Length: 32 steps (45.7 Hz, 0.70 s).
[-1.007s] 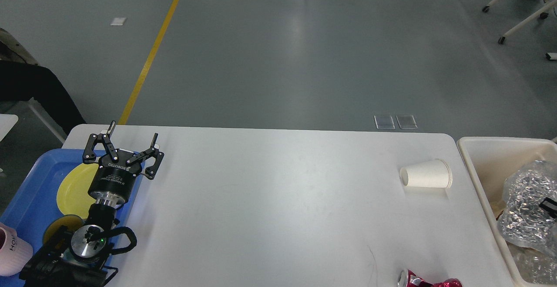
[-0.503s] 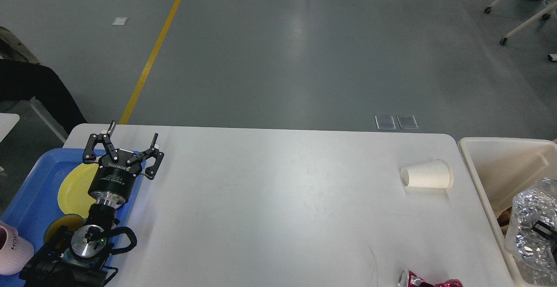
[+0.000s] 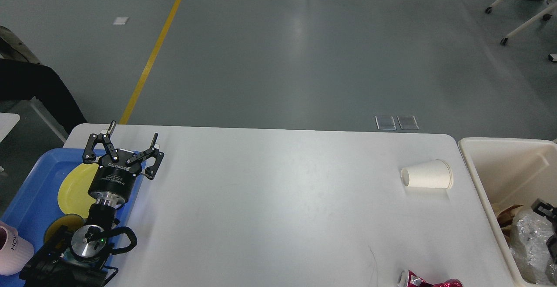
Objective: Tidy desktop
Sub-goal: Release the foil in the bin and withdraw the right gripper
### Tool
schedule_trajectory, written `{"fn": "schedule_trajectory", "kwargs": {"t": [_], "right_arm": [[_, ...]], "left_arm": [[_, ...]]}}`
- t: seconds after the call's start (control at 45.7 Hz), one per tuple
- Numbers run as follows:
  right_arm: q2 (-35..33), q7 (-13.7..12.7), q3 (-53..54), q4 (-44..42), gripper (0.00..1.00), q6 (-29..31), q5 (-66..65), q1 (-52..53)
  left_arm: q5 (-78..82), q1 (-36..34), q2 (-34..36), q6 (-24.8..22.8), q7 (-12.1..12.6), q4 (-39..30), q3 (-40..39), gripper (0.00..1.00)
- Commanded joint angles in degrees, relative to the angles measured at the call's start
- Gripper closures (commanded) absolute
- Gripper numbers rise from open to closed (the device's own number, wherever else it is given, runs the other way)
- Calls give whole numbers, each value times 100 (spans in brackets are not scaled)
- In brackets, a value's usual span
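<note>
The white desktop (image 3: 278, 208) fills the lower view, with grey floor and a yellow line (image 3: 154, 49) beyond. On it lie a tipped paper cup (image 3: 427, 174) and a red can (image 3: 424, 280). The left gripper (image 3: 130, 143) hangs wide open and empty over its left end, above the blue tray (image 3: 30, 191); the right gripper (image 3: 549, 226) at the bin (image 3: 491, 156) is too cropped to read.

I count one paper cup (image 3: 427, 174), one crushed red can (image 3: 424, 280), two yellow plates (image 3: 76, 187), one pink cup (image 3: 13, 249), one blue tray (image 3: 30, 191), one cream bin (image 3: 500, 160) and one foil wad (image 3: 528, 243).
</note>
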Motion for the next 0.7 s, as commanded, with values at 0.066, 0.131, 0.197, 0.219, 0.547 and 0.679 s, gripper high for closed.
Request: {"fn": "schedule_trajectory", "kwargs": {"t": [0.066,0.131,0.197,0.219,0.547,0.679], "right_arm": [[-84,-25,-160,9,0,946,-224,922],[-84,-34,-195,9,0,1641,-320,1406],[-23,-52,-274,61,0,2230,-522,1845],[12,-69,-318,88,0,2415,-610,2012],[215,-850,-441,3853,0,3717,-1964,5456],[364,-1326,-432,5824,0,3682,-1920,6740]], "left_arm": [[0,1,0,0,0,0,1,3],[0,1,0,0,0,0,1,3],[0,1,0,0,0,0,1,3],[0,1,0,0,0,0,1,3],[0,1,0,0,9,0,-8,3],[0,1,0,0,18,0,-8,3]]}}
